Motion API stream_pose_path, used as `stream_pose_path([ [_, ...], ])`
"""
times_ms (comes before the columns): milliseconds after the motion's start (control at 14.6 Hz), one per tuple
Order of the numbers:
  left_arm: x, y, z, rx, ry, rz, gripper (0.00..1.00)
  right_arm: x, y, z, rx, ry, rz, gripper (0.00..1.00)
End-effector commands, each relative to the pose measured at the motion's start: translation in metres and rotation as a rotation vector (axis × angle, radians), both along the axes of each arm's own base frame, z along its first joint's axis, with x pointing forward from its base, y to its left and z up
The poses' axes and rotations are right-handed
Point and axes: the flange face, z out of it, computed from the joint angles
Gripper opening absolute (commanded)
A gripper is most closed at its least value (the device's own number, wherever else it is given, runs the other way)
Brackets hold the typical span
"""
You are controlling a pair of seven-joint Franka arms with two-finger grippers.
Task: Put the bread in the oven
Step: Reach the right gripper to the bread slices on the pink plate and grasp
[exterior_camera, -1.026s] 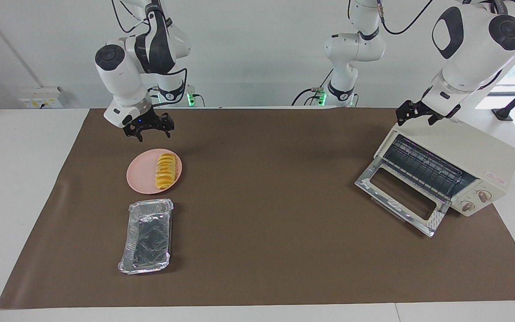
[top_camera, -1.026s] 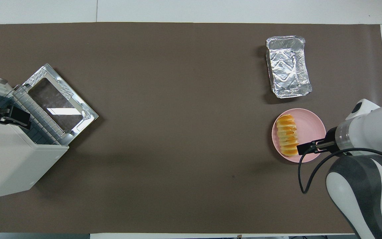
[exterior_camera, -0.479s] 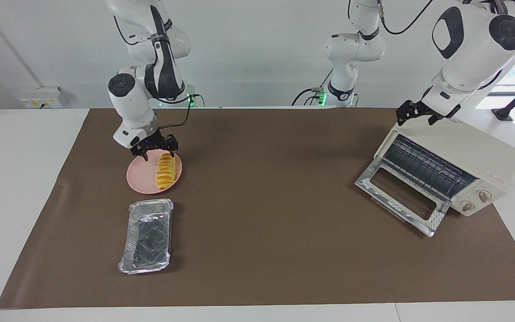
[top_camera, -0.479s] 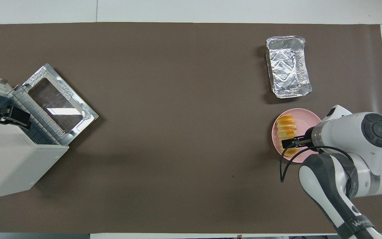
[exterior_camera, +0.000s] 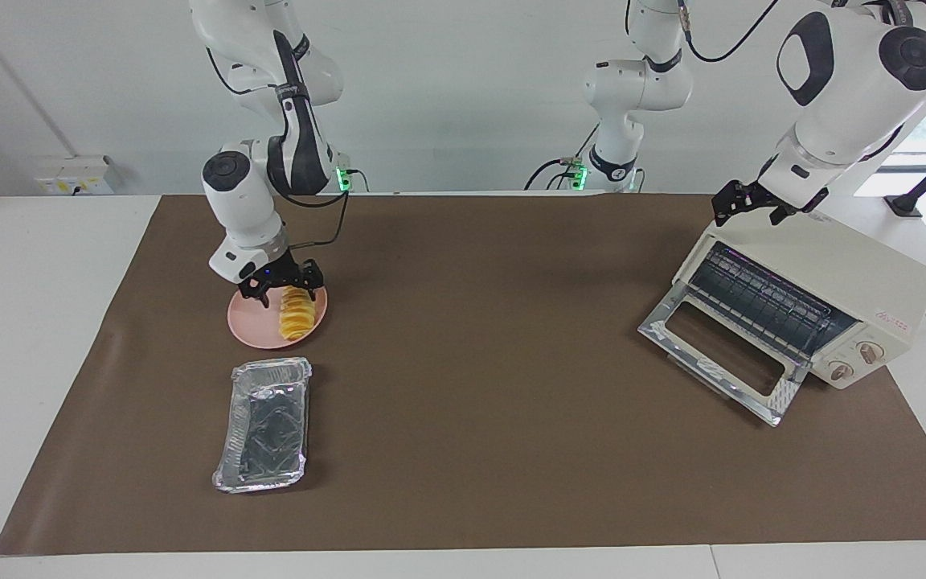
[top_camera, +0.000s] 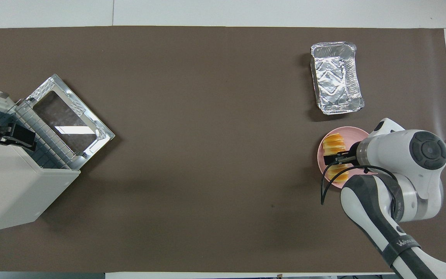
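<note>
Facing view: the right arm bends steeply down near the table's robot-side edge, toward its own end. Its wrist points down and the right gripper stands low over the plate, fingers spread wide around the middle of the bread. Whether the fingers touch the loaf cannot be told. The bread lies on the plate, lengthwise away from the robots. A foil tray sits farther from the robots than the plate, just beside it. The left arm waits, elbow high, with the left gripper wide open over the top of the oven, which stands at the left arm's end with its door dropped open.

Overhead view: the right arm comes up from the bottom corner and folds back over the plate. The right gripper covers the middle of the bread; the loaf shows on both sides of it. The left gripper hangs over the oven, above the rack's edge.
</note>
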Motion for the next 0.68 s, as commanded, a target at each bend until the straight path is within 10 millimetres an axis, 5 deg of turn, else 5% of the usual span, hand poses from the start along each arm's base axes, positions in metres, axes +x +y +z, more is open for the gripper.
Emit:
stream_pose_path([
  [0, -0.001, 0.002, 0.005, -0.001, -0.015, 0.0, 1.0, 0.003, 0.0, -0.005, 0.009, -0.016, 0.02, 1.0],
  [616, -0.001, 0.002, 0.005, -0.001, -0.015, 0.0, 1.0, 0.008, 0.006, -0.02, 0.008, -0.036, 0.031, 1.0],
])
